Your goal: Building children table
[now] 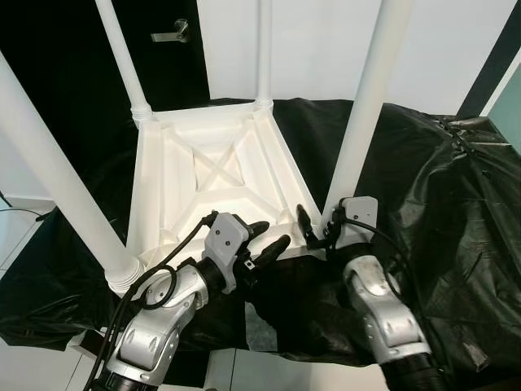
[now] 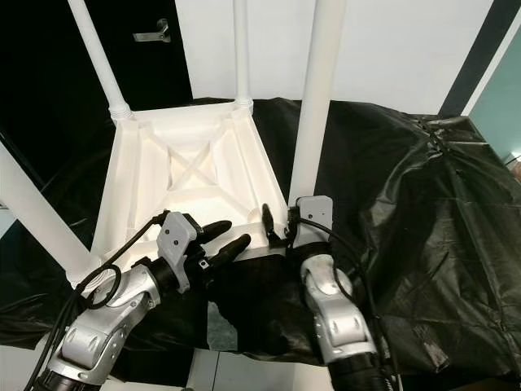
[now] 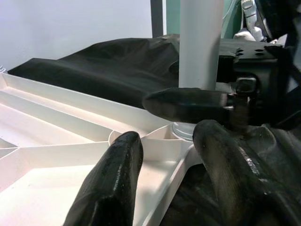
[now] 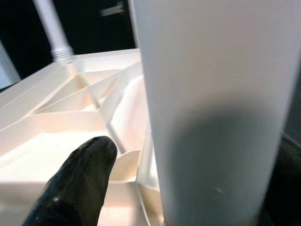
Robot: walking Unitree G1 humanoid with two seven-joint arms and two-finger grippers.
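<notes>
- Black sheeting [image 1: 456,204] carries the upside-down children table [image 1: 216,175], all 4 legs standing up.
- Right gripper [image 1: 319,229] straddles the near right leg [image 1: 366,106], fingers spread around its base.
- Left gripper [image 1: 267,238] is open, at the near rim.
- Looks nearly done: final tightening, then flipping.

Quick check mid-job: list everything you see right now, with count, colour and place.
Upturned ribbed plastic tabletop: 1, white, lying on the sheet, centre.
Round plastic table legs: 4, white, standing up at the tabletop's corners.
Crinkled plastic sheet: 1, black, covering the surface under the tabletop.
Metal door handle: 1, silver, on the dark door behind.
Left pincer: 1, black, open, at the tabletop's near edge.
Right pincer: 1, black, around the near right leg's base.
</notes>
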